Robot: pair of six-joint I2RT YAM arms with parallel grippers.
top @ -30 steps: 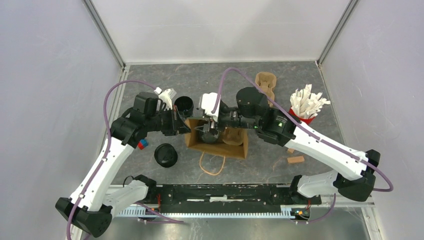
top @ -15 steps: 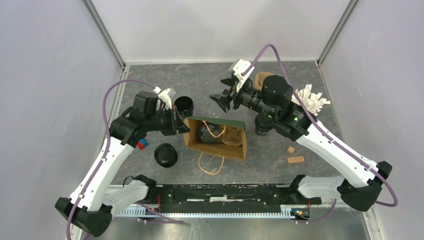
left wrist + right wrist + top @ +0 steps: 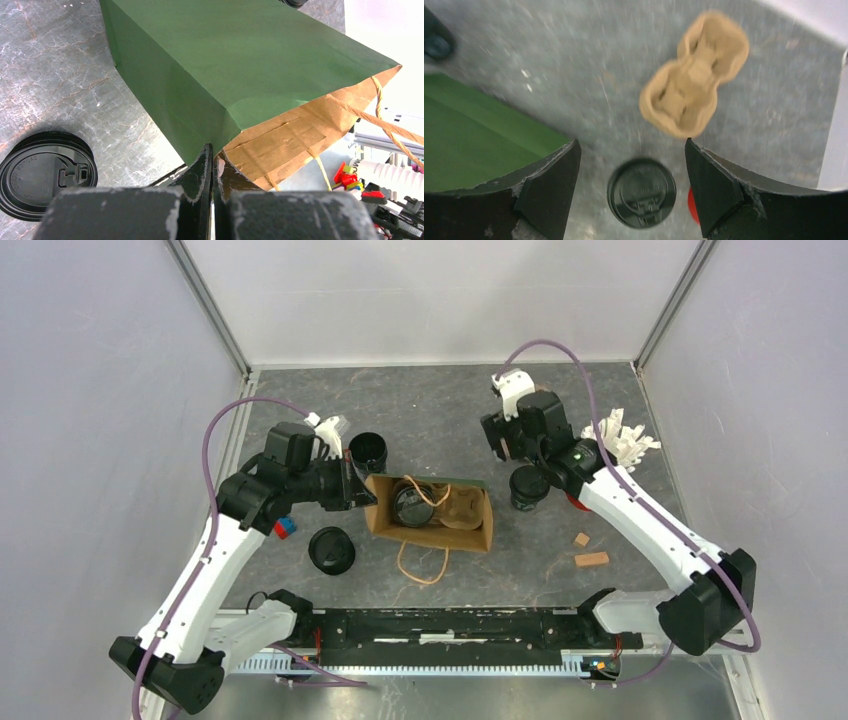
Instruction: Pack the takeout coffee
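Note:
The green paper bag (image 3: 480, 485) stands open in the middle of the table, and one lidded black coffee cup (image 3: 412, 505) sits inside it. My left gripper (image 3: 362, 490) is shut on the bag's left rim (image 3: 235, 135), one finger inside and one outside. A second lidded cup (image 3: 527, 487) stands on the table just right of the bag. My right gripper (image 3: 500, 440) hovers above that cup (image 3: 641, 192), open and empty (image 3: 630, 145). An open black cup (image 3: 367, 452) without a lid stands behind the bag's left corner.
A black lid (image 3: 331, 550) faces up left of the bag (image 3: 42, 175). The tan pulp carrier (image 3: 694, 102) lies behind the right-hand cup. A red cup of white packets (image 3: 612, 455) stands at the right. Two small wooden blocks (image 3: 590, 560) lie front right.
My right gripper moved away from the bag, leaving a cup inside. It swung back and right to above the cup beside the bag, jaws spreading wider. The left arm held still.

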